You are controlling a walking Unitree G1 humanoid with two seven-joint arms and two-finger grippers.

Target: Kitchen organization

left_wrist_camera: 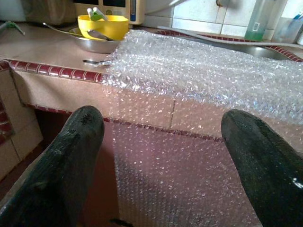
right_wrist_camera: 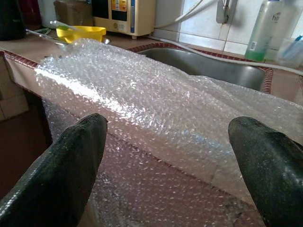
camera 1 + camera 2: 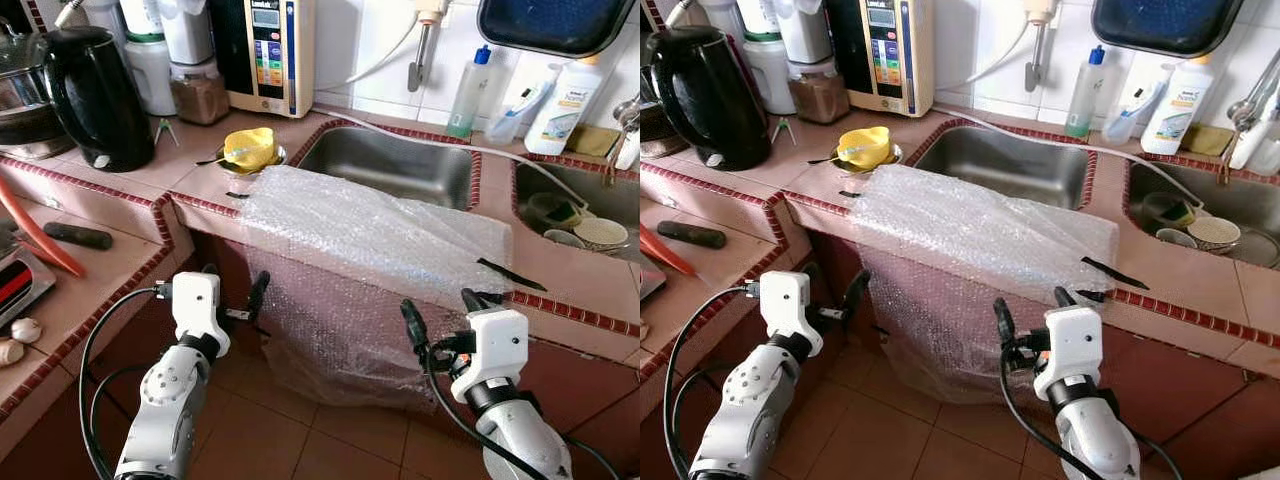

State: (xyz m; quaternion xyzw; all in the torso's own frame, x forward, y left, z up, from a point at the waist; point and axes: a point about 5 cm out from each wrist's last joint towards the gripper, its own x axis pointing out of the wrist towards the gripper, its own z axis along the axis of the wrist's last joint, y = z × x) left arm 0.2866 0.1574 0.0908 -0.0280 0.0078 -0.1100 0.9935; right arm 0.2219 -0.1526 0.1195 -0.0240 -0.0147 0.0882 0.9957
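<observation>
A clear bubble wrap sheet (image 3: 370, 235) lies over the tiled counter (image 3: 590, 285) in front of the steel sink (image 3: 395, 165) and hangs down over the counter's front edge toward the floor. My left gripper (image 3: 235, 282) is open, held low just left of the hanging part, apart from it. My right gripper (image 3: 442, 312) is open in front of the sheet's lower right part. In the left wrist view the open gripper (image 1: 163, 161) frames the sheet (image 1: 199, 75). The right gripper (image 2: 163, 165) faces the wrap (image 2: 142, 99) the same way. Nothing is held.
A yellow cup in a steel bowl (image 3: 250, 150) stands just left of the wrap. A black kettle (image 3: 95, 95) and a water purifier (image 3: 265, 55) are at the back left, and soap bottles (image 3: 470, 95) behind the sinks. Bowls (image 3: 600, 235) sit in the right sink. A knife (image 3: 75, 235) lies on the lower left counter.
</observation>
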